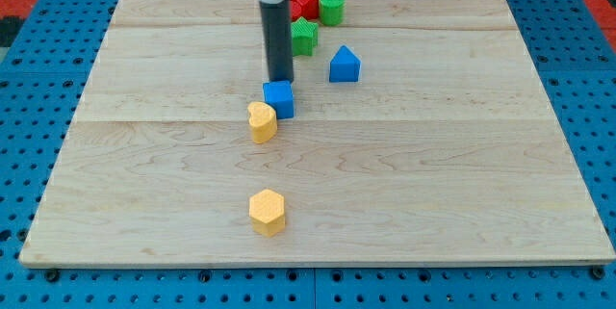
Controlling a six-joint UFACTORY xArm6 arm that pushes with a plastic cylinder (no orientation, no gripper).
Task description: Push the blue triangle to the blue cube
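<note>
Surface: pale wooden board [318, 184] of joined planks, lying on a blue perforated table [29, 68].
Tip: my tip [280, 79] ends the dark rod and stands just at 12 o'clock of the blue cube [279, 98] — close behind it, whether touching I cannot tell.
Pincer: none on this rig — only the bare rod, holding nothing.
Blue triangle: the blue triangular, house-shaped block [345, 64] sits at about 2 o'clock of the blue cube, near but clearly apart.
Heading: its peak points toward 12 o'clock; no long axis can be made out.
Why so placed: I judge the tip is on the wrong side for the push — it needs to get round to the triangle's 2 o'clock side.
Bystanders: yellow heart-like block [261, 121] touching the cube at 7 o'clock; yellow hexagonal block [267, 212] at 6 o'clock; two green blocks [304, 36] [331, 7] and a red one [304, 3] at 12 to 1 o'clock.
</note>
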